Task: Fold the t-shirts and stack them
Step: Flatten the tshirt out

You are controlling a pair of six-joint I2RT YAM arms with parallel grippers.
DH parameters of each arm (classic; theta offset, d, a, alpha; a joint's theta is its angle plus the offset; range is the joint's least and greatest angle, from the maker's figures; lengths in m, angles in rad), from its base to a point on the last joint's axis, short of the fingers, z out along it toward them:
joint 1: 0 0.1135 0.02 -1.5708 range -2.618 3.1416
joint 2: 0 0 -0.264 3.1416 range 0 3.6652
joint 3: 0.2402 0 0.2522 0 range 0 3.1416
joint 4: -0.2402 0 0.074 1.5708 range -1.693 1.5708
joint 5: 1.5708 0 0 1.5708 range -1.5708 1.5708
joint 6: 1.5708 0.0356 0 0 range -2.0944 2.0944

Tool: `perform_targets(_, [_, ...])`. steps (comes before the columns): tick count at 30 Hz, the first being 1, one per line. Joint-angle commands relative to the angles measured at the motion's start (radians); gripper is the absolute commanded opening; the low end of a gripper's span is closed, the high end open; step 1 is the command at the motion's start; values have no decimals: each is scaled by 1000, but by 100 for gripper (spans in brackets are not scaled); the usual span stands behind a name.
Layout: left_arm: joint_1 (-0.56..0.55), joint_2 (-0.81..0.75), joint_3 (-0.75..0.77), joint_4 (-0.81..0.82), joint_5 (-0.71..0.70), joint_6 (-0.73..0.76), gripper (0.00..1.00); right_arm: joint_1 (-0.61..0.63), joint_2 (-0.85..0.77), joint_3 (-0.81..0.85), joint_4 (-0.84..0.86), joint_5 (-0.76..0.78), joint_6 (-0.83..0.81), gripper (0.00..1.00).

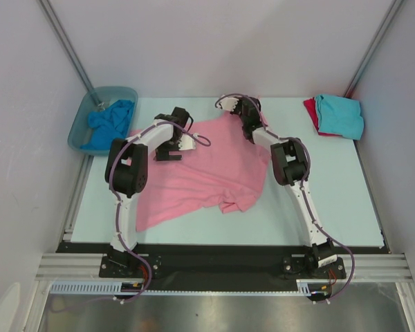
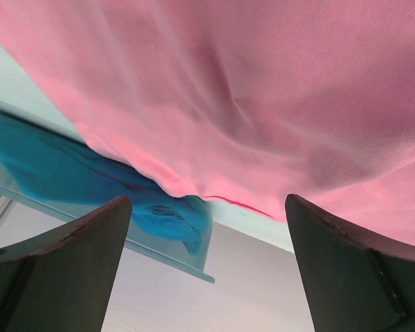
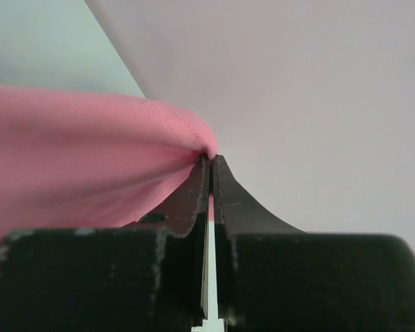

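The large light pink t-shirt (image 1: 207,169) lies spread over the middle of the table. My right gripper (image 1: 228,104) is shut on its far hem (image 3: 187,135) and holds that edge up at the back. My left gripper (image 1: 167,155) is open and empty, low over the shirt's left part; its view shows pink cloth (image 2: 263,90) close ahead of the spread fingers (image 2: 76,263). A turquoise t-shirt (image 1: 340,115) lies folded on a red one (image 1: 310,109) at the back right. A brighter blue t-shirt (image 1: 111,122) lies crumpled in the tub, and shows in the left wrist view (image 2: 69,173).
The translucent grey-blue tub (image 1: 81,128) stands at the back left corner, covering that corner of the mat; its rim shows in the left wrist view (image 2: 194,266). White walls close in the back and sides. The shirt's near right hem is bunched (image 1: 236,203).
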Motion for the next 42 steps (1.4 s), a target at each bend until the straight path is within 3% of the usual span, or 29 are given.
perform_targets(1, [-12, -66, -1, 1, 2, -20, 100, 3, 15, 28, 148, 35, -10, 0])
perform_targets(2, [-12, -66, -3, 1, 1, -21, 100, 5, 20, 40, 142, 41, -16, 18])
perform_targets(5, [-13, -65, -3, 2, 2, -23, 100, 9, 61, 98, 133, 104, -16, 86])
perform_targets(6, [-15, -65, -1, 2, 2, -23, 100, 12, 70, 120, 104, 130, -1, 99])
perform_targets(8, [-15, -68, 0, 2, 9, -24, 100, 11, 52, 162, -9, 193, 50, 100])
perform_targets(12, [-15, -83, -13, 9, 12, -26, 100, -1, -107, 128, -293, 208, 331, 100])
perform_targets(13, [-15, -87, -18, 10, 15, -32, 100, -8, -188, 128, -392, 152, 388, 100])
perform_targets(14, [-15, -98, -27, 15, 19, -32, 100, -12, -225, 137, -623, 106, 437, 100])
perform_targets(16, [-15, -110, -42, 19, 27, -43, 100, -29, -311, 120, -843, -107, 518, 100])
perform_targets(17, [-15, -121, -58, 25, 29, -43, 100, -32, -389, 91, -1049, -194, 515, 99])
perform_targets(18, [-15, -126, -67, 28, 33, -46, 100, -35, -428, 50, -1145, -336, 487, 97])
perform_targets(20, [-15, -137, -93, 41, 38, -50, 100, -29, -547, -53, -1317, -388, 383, 88])
perform_targets(24, [-16, -150, -122, 53, 48, -55, 100, -5, -713, -400, -1432, -392, 245, 80])
perform_targets(31, [-19, -164, -167, 85, 75, -69, 100, 20, -850, -702, -1401, -326, 189, 80])
perform_targets(42, [-39, -198, -230, 124, 76, -75, 100, 137, -862, -809, -1381, -255, 148, 81])
